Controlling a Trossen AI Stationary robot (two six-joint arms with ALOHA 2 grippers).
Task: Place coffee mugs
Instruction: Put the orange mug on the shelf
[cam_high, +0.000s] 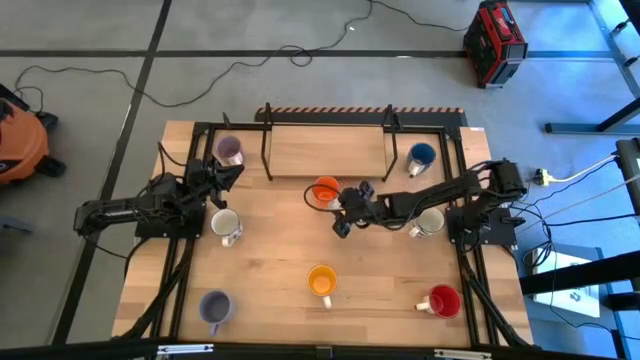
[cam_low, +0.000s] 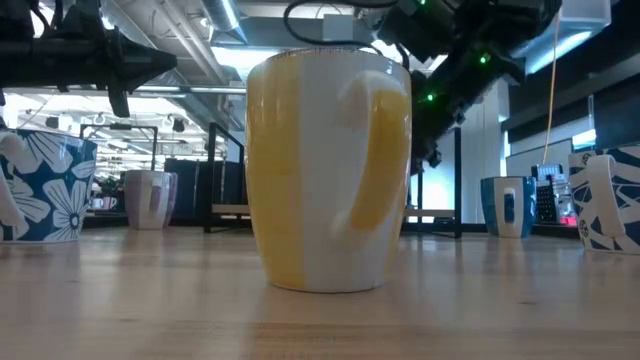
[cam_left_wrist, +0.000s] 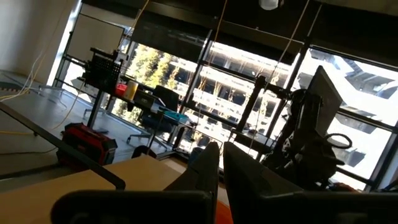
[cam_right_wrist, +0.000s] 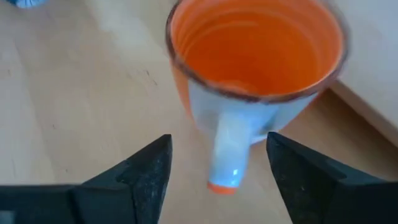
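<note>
1. Reaching toward the table's middle, the right gripper (cam_high: 345, 212) hangs with its fingers spread apart, holding nothing.
2. Directly ahead of it stands an orange mug (cam_right_wrist: 255, 68), upright; in the right wrist view the mug's handle (cam_right_wrist: 229, 149) points back into the gap between the two fingers (cam_right_wrist: 143, 171), without touching either.
3. In the high view this orange mug (cam_high: 325, 191) sits just beside the gripper, at the near edge of a raised wooden shelf (cam_high: 325, 148).
4. Farther off from the right gripper: a second orange mug (cam_high: 321, 282) nearer the front edge, a red mug (cam_high: 442, 300) at the front right, a white mug (cam_high: 430, 222) under the right arm, and a blue mug (cam_high: 421, 156) behind it.
5. The left gripper (cam_high: 222, 180) waits at the left side; its fingers look nearly closed, empty, between a pale purple mug (cam_high: 229, 151) and a white patterned mug (cam_high: 225, 224).
6. Another purple mug (cam_high: 214, 308) stands at the front left.
</note>
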